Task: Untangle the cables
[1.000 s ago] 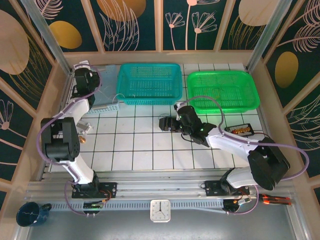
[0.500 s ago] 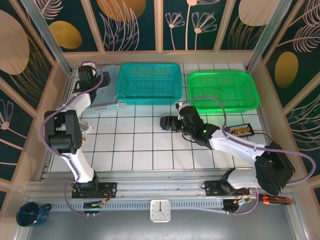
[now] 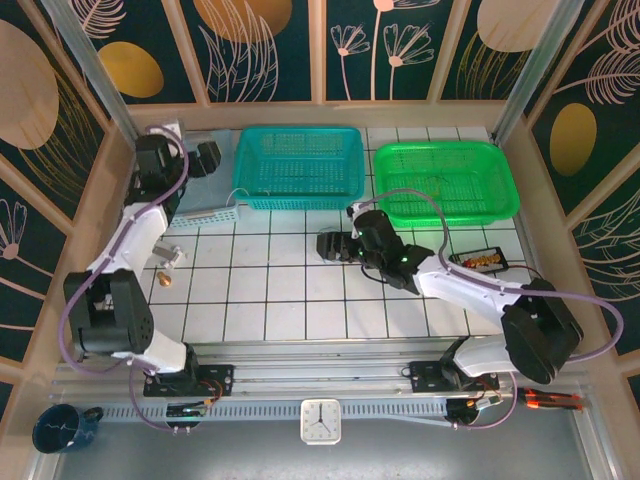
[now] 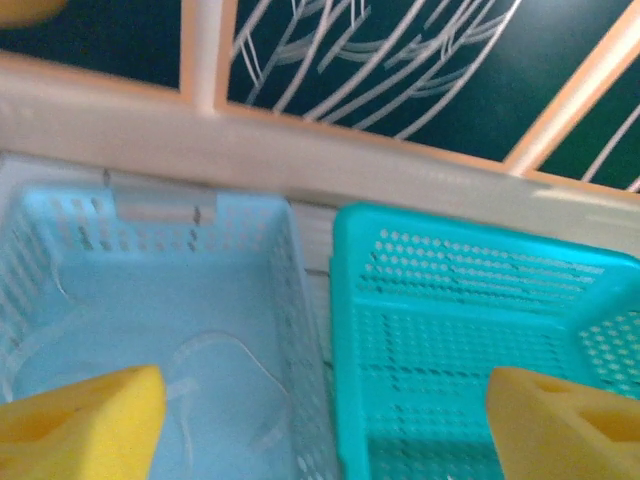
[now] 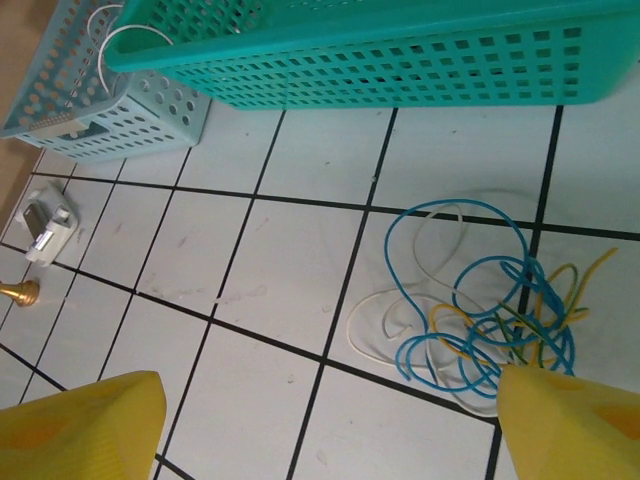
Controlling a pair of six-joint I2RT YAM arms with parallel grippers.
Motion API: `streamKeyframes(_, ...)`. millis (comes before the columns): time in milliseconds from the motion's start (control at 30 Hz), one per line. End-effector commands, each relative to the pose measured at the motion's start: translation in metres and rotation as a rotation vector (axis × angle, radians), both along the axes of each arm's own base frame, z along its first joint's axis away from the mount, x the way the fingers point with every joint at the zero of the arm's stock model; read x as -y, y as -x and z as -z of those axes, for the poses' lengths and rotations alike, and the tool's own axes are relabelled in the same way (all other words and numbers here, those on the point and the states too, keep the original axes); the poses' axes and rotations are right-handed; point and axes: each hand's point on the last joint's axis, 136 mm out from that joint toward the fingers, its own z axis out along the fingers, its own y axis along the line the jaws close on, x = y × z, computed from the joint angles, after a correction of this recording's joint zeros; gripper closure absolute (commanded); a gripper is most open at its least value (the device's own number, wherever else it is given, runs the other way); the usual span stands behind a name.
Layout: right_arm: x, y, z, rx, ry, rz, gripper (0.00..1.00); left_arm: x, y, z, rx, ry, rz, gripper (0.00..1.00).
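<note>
- Cables (image 5: 480, 320) in three places, from the left: one whitish cord (image 4: 225, 350) lying loose on the floor of the pale blue basket (image 4: 300, 300), others knotted further right, a yellowish one in the green basket.
- Left hand (image 4: 320, 420) above that basket, fingers spread wide, holding nothing.
- Teal basket (image 4: 450, 290) just beside it on the right.
- Knot of blue, whitish and yellowish cords flat on the tiled surface (image 5: 250, 250), in front of the teal basket.
- Probably light, limp and thin: nothing stiff to push against, and apt to slip between pads and drag neighbours along.
- Best taken at the outer blue loop (image 5: 450, 207) or the free yellowish end (image 5: 598, 258), not the dense middle.
- Right hand (image 5: 330, 430) low over the knot, fingers wide apart, empty.
</note>
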Motion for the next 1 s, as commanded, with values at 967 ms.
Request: streamKeyframes(967, -0.009, -0.017, -0.021, 0.051, -0.105, -0.033, 0.14, 0.028, 0.022, 0.137, -0.303, -0.187, 0.040, 0.55)
